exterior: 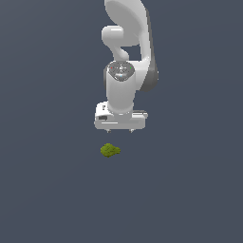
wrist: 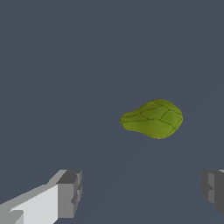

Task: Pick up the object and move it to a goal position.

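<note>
Dark slate floor is filling both views, featureless, with no container showing. I am seeing the gripper (exterior: 119,130) hanging well above the surface, jaws spread wide and carrying nothing. The object (exterior: 110,150), an olive lumpy blob, is lying on the floor, apart from the fingers (wrist: 70,193). In the exterior view it is sitting toward 7 o'clock from the gripper. In the wrist view its long axis is running roughly 3 to 9 o'clock, offset from the gap between the fingers.
</note>
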You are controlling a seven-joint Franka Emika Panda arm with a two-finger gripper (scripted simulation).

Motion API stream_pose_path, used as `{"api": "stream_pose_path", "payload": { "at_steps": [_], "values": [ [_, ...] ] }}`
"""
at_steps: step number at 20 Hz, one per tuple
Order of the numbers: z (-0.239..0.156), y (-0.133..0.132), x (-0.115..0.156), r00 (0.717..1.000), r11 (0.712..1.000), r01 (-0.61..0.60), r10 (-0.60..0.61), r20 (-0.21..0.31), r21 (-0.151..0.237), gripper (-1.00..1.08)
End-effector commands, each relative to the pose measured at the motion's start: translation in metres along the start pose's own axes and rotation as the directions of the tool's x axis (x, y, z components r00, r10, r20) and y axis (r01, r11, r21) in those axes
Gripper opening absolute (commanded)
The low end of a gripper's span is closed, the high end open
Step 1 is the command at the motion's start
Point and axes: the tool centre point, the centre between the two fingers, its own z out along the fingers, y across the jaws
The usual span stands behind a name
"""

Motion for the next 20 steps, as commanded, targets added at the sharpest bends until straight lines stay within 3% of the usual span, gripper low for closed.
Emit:
{"api": "stream_pose_path", "payload": {
  "at_steps": [1, 11, 20],
  "values": [
    [0.000, 0.000, 0.000, 1.000, 1.000, 0.000, 0.000, 0.000, 0.000, 1.00],
    [-0.015, -0.024, 0.006, 0.998, 0.998, 0.064, -0.064, -0.017, 0.012, 1.00],
    [-0.013, -0.022, 0.007, 0.996, 0.996, 0.088, -0.088, -0.016, 0.010, 1.00]
  ]
}}
